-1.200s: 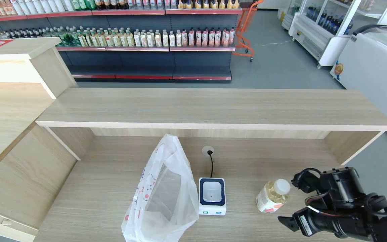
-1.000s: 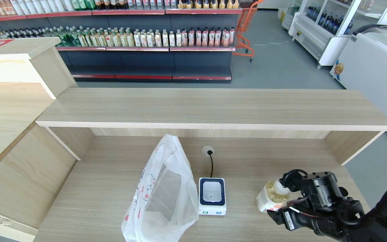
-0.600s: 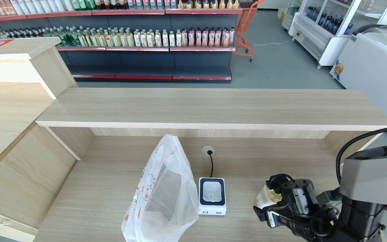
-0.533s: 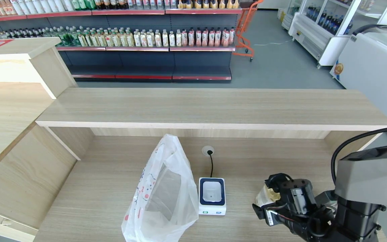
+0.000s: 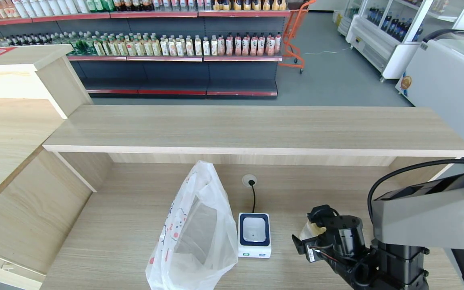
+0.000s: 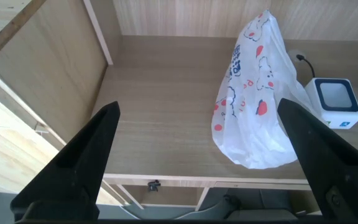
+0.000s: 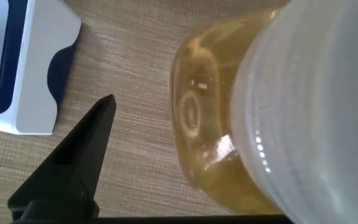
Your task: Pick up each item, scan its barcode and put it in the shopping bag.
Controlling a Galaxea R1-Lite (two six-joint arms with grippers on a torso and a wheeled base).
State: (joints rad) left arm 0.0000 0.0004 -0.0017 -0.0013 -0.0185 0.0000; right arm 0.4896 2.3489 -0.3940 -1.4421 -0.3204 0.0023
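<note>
Nearest of all, the left claw [image 6: 197, 124] hangs over the near left of the surface [image 5: 127, 225], its two fingers spread wide with nothing between them. On the near right, the right claw [image 5: 305, 238] is down around the bottle [image 7: 210, 124] of yellow liquid with a white cap, which stands on the surface just right of the scanner [image 5: 254, 233]. In the right wrist view one dark finger [image 7: 73, 168] stands clear of the bottle with bare wood showing between them, so the claw is spread and not pinching; the other finger is hidden. The scanner is a small white box with a dark-framed window facing up. Touching its left side is the shopping bag [image 5: 191, 225], thin white plastic with red print, standing with its mouth open. A black cable [image 5: 253, 197] runs from the scanner back to a round port in the surface. Behind that rises a raised wooden ledge [image 5: 256, 129], and beyond it are store shelves [image 5: 175, 46] lined with drink bottles and an orange cart [image 5: 296, 32].
</note>
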